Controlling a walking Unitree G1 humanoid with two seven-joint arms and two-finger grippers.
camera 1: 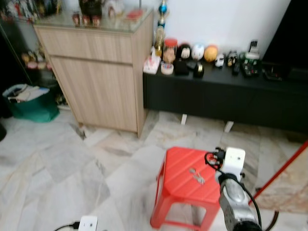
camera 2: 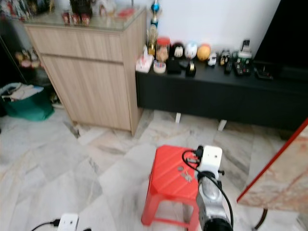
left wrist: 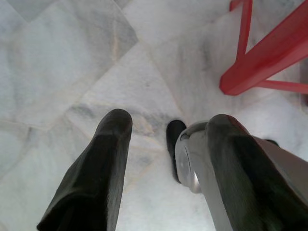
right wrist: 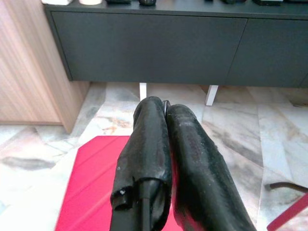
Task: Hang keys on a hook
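Keys (camera 1: 196,175) lie flat on the red stool (camera 1: 179,191), toward its right side, not held. The stool stands on the marble floor (camera 1: 57,168), nearer than the black cabinet (camera 1: 226,98) and the wooden cupboard (camera 1: 96,72).

Right gripper (right wrist: 166,111): fingers pressed together, nothing seen between them. It hangs above the stool, aimed across the seat toward the cabinet. In the head views the white wrist block (camera 1: 233,161) sits at the stool's right edge, just right of the keys.

Left gripper (left wrist: 168,134): fingers spread, empty, pointing at the floor beside a stool leg. Moving.

Risks, as judged:
- Shut fingers cannot take the keys; if lowered as they are, they would likely push the keys across the seat or off its edge.
- Keys are small, flat and thin, so a pinch could skid off them.
- The stool looks light, and a hard press might tip or shift it.

Hard to make out:
- No hook is identified in any view; the hanging place is unknown.
- In the right wrist view the fingers cover the part of the seat where the keys lie.
- Key count and ring cannot be told; too small and blurred.
- The items on the cabinet top are indistinct.
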